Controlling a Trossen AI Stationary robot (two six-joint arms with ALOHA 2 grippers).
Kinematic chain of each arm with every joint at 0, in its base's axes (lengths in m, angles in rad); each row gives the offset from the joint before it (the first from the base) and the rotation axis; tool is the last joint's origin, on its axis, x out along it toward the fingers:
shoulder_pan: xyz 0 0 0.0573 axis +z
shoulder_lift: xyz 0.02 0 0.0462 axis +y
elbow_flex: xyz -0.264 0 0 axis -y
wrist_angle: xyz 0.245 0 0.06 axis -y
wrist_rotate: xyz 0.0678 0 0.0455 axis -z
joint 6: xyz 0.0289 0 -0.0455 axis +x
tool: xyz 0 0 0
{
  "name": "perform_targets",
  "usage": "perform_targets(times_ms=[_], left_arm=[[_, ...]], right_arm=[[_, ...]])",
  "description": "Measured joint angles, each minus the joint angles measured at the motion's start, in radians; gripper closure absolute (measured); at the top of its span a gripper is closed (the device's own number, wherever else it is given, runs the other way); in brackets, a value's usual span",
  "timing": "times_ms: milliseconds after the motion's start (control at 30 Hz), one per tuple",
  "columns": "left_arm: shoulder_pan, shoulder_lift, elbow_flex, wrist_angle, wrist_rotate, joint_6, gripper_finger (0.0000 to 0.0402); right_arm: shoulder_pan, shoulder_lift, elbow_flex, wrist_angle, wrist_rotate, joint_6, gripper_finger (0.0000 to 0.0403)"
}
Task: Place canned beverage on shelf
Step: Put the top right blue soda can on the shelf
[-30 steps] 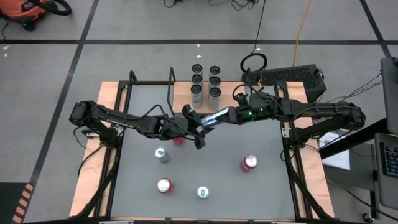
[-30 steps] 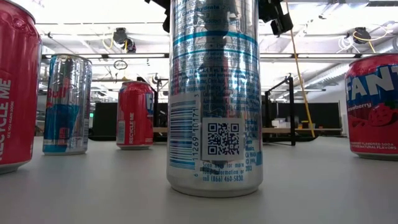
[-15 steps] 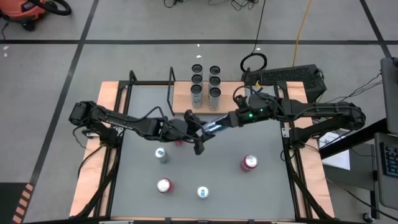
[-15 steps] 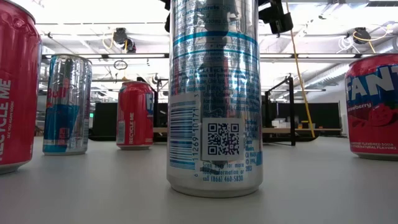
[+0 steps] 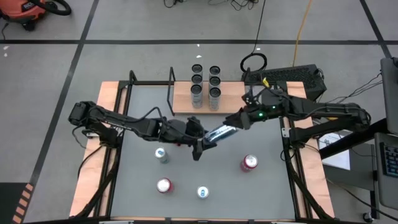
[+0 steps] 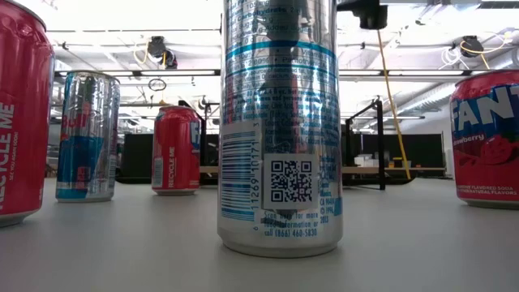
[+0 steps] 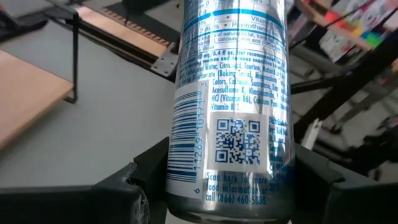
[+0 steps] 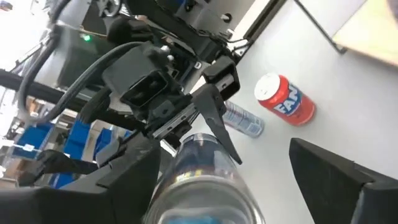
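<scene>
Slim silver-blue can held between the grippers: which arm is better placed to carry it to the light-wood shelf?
Left. The left gripper clamps the slim silver-blue can; the right gripper stands open around its top end.

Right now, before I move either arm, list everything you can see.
Shelf: one, light wood with black rods, at the table's far edge.
Shelf cans: six, silvery, in two rows of three on the shelf.
Red cans: three, upright on the table, one partly under the left arm.
Silver cans: two, silver-blue, upright on the table.
Held can: one, silver-blue, above the table between the grippers.
Table: one, grey.
Left gripper: shut on held can.
Right gripper: open, at the can's other end.
</scene>
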Motion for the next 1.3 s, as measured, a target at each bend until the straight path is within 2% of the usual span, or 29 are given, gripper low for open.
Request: perform_targets(times_ms=[200,367,567,733,900,1233,1300], left_arm=[[0.005,0.000,0.019,0.006,0.088,-0.036,0.0174],[0.023,0.000,0.023,0.073,0.234,-0.110,0.0175],[0.062,0.000,0.024,0.125,0.344,-0.199,0.0175],[0.098,0.000,0.024,0.131,0.370,-0.246,0.0175],[0.132,0.000,0.024,0.131,0.406,-0.272,0.0175],[0.138,0.000,0.025,0.184,0.445,-0.272,0.0175],[0.138,0.000,0.025,0.193,0.445,-0.272,0.0175]], right_arm=[[0.000,-0.057,0.000,-0.009,0.002,-0.123,0.0083],[0.000,-0.107,0.000,-0.010,0.001,-0.264,0.0083],[0.000,-0.171,0.000,0.026,-0.048,-0.528,0.0083],[0.000,-0.191,0.000,0.055,-0.052,-0.722,0.0083],[-0.001,-0.194,0.000,0.015,-0.130,-0.769,0.0083],[-0.025,-0.183,0.000,-0.031,-0.138,-0.894,0.0083],[-0.033,-0.170,0.000,-0.031,-0.191,-0.918,0.0083]])
